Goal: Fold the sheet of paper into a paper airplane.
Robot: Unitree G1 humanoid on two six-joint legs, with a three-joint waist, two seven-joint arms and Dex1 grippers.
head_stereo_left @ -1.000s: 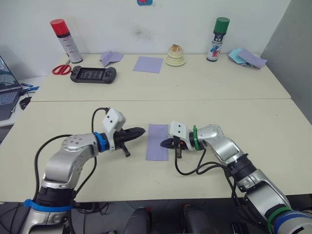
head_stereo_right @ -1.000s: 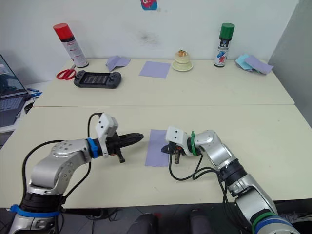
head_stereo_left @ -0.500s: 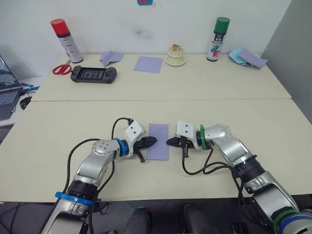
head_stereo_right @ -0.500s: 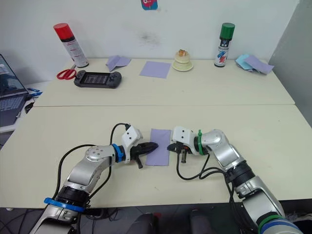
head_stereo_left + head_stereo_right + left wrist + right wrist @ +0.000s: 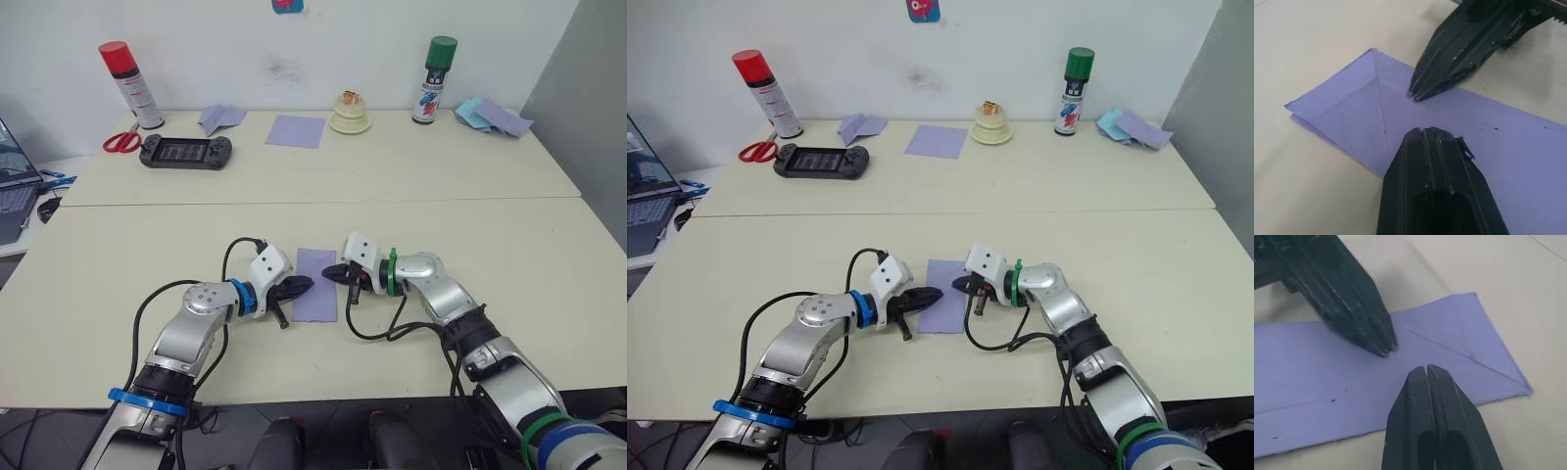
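The sheet of paper [image 5: 315, 306] lies on the near table as a narrow lavender rectangle, folded, with diagonal creases at one end [image 5: 1352, 105]. My left gripper [image 5: 308, 283] is shut, its tip resting over the paper's left edge. From the other side my right gripper [image 5: 327, 273] is shut too, with its tip over the paper's right part. In the wrist views the two shut tips [image 5: 1425, 131] [image 5: 1426, 368] point at each other a short gap apart above the paper. Neither holds anything.
On the far table stand a red spray can [image 5: 120, 83], scissors [image 5: 121, 142], a game controller [image 5: 186, 150], a lavender wedge [image 5: 220, 117], a smooth lavender square [image 5: 297, 130], a cream object [image 5: 350, 113], a green spray can [image 5: 431, 80] and pale blue paper [image 5: 475, 113]. A laptop [image 5: 12, 186] sits at the left.
My left gripper moved right to the paper's edge a second ago and then held still. My right gripper has shifted left, from beside the paper onto it.
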